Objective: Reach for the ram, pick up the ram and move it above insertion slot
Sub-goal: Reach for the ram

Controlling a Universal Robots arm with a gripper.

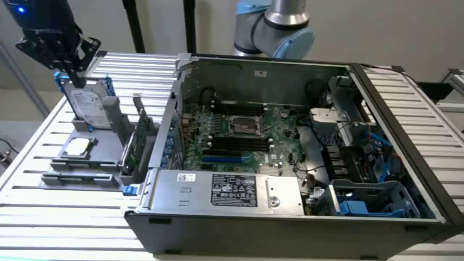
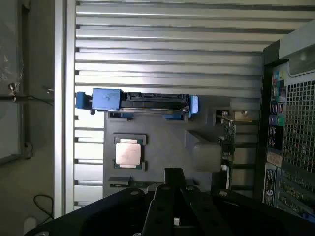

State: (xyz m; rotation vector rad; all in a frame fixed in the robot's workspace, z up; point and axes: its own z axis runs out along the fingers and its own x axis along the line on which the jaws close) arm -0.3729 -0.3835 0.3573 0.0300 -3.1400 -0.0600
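My gripper [image 1: 75, 80] hangs at the exterior view's far left, just over the top edge of the silver hard drive in its blue frame [image 1: 88, 106]. The drive stands upright at the back of a grey parts holder [image 1: 101, 157]. At the holder's near end a long thin strip lies in a slot [image 1: 80, 176]; it looks like the ram, but I cannot make out its colour. In the wrist view the gripper [image 2: 173, 176] rises over the holder [image 2: 167, 140], and it covers the near slot. The dark memory slots [image 1: 239, 144] run across the motherboard inside the open computer case.
A CPU chip [image 1: 78, 147] [image 2: 129, 152] lies flat in the holder. A green expansion card [image 1: 136, 144] stands on edge beside the case wall. The open case [image 1: 217, 193] takes up the middle and right of the slatted metal table [image 1: 43, 217]. The arm's base [image 1: 279, 32] stands behind the case.
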